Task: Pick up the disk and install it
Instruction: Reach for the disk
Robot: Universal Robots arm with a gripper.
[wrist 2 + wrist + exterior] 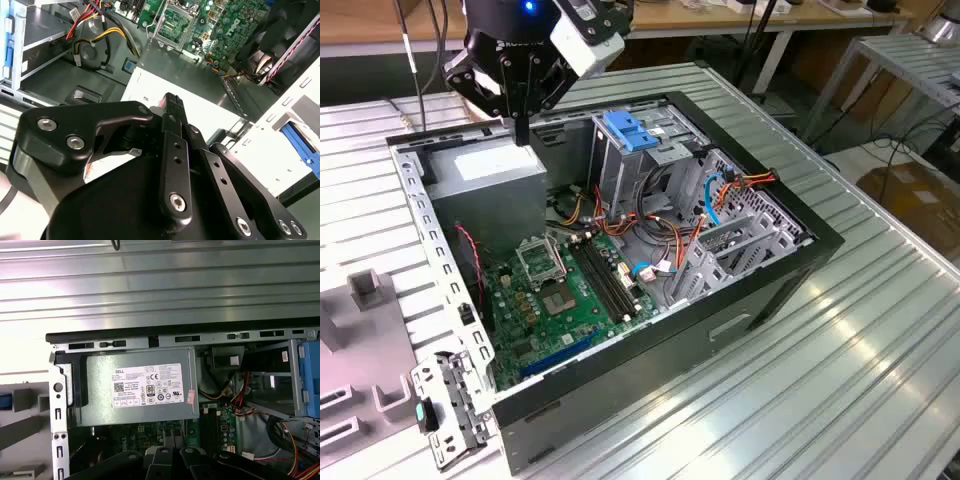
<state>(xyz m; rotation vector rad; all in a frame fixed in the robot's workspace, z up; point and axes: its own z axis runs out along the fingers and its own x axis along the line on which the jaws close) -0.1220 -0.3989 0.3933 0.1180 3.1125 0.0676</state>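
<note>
My gripper (523,132) hangs over the open computer case (740,330), just above the grey power supply (490,170) at the case's far corner on the exterior view's left. Its black fingers (172,112) are pressed together with nothing between them. I cannot make out the disk. A blue strip (299,144) sits in a pale fixture beside the case, and I cannot tell whether it belongs to the disk. The power supply's white sticker (147,386) lies directly below the wrist.
A tall metal drive cage with a blue latch (630,132) stands in the middle of the case, with bundled cables (660,235) beside it. The green motherboard (560,295) covers part of the case floor. A grey fixture (365,290) stands on the ribbed metal table (840,380) at the exterior view's left.
</note>
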